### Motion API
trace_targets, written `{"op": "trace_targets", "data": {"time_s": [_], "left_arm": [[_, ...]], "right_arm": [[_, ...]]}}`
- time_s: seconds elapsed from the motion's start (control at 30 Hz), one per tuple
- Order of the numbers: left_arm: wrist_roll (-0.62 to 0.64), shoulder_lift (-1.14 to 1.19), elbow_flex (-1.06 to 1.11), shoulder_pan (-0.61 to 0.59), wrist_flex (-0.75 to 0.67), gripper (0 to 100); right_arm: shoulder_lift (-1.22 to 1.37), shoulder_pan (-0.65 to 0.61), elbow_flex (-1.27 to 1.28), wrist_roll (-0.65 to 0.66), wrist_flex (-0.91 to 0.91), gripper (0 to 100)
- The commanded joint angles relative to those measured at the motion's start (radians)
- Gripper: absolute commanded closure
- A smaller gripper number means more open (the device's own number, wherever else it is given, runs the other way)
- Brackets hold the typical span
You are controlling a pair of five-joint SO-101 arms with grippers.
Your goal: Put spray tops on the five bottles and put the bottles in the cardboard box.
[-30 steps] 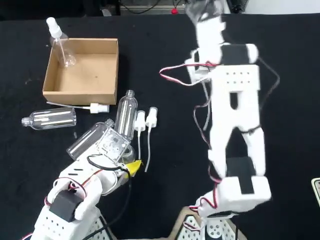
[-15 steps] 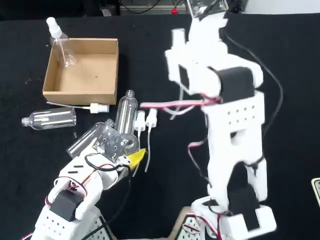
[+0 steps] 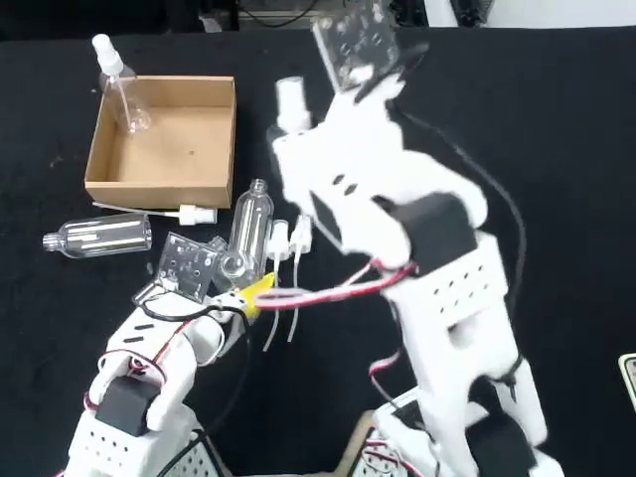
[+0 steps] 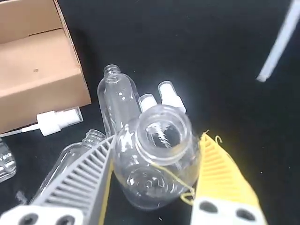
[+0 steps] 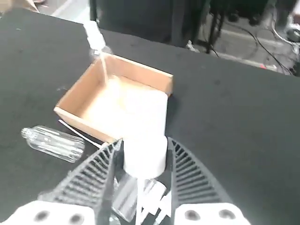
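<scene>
My left gripper (image 4: 152,154) sits lower left of centre in the high view, its grey and yellow fingers closed around an uncapped bottle (image 4: 140,185) with the open neck facing the wrist camera. My right gripper (image 5: 144,146), high in the middle of the high view, pinches a white spray top (image 3: 290,99) between its fingers. The cardboard box (image 3: 159,184) is at upper left on the black table (image 3: 566,149), and one capped bottle (image 3: 119,84) stands in its far left corner. Below the box lie a bare bottle (image 3: 97,237) and a loose spray top (image 3: 194,214). Right of those lie another bare bottle (image 3: 251,219) and two spray tops (image 3: 278,238) just beside it.
</scene>
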Motion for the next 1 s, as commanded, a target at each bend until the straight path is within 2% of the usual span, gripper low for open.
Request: {"op": "trace_targets", "data": {"time_s": [0.0,0.13,0.3,0.57,0.97], "left_arm": [[0.012,-0.006,-0.013,-0.005,-0.020,78],[0.012,-0.006,-0.012,-0.005,-0.015,78],[0.014,-0.006,-0.004,-0.005,-0.018,78],[0.014,-0.006,0.002,-0.005,-0.015,78],[0.014,-0.006,-0.004,-0.005,-0.015,78]], "right_arm": [[-0.147,-0.028,0.125,-0.003,-0.137,92.8],[-0.242,-0.031,0.197,-0.005,-0.180,92.8],[-0.265,-0.092,0.203,-0.002,-0.187,92.8],[-0.271,-0.147,0.298,-0.006,-0.341,92.8],[-0.271,-0.187,0.334,-0.008,-0.350,92.8]]}}
